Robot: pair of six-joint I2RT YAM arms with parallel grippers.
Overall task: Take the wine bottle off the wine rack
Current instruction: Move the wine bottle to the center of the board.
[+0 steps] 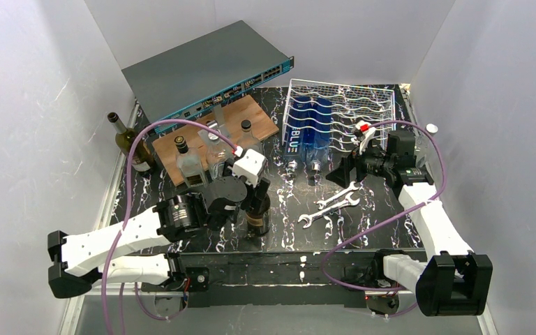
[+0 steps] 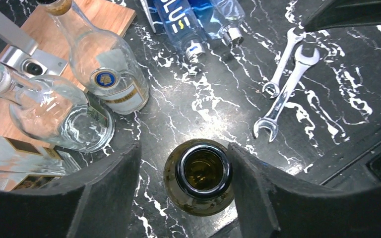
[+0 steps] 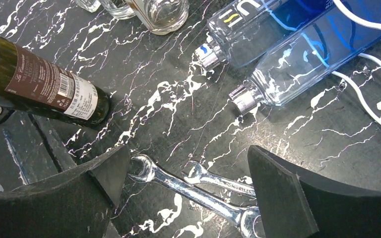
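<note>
Black white-veined tabletop [image 1: 391, 216], white walls. Near edge, left of centre: wine bottle [image 2: 201, 171] upright, already off the rack. Dark green glass, paper label, uncorked. Left gripper [image 2: 182, 156] straddles its neck, jaws apart, one pad at the rim and a gap on the other side, so not clamped. Probably rigid, slick, breakable, tippy; best hold is the neck under the lip. Mid-table: two steel wrenches [image 1: 331, 202], right gripper [image 1: 342, 171] above them, spread wide, empty. Far right corner: wine rack [image 1: 380, 105], white wavy wire, cradling two blue bottles [image 1: 314, 129].
</note>
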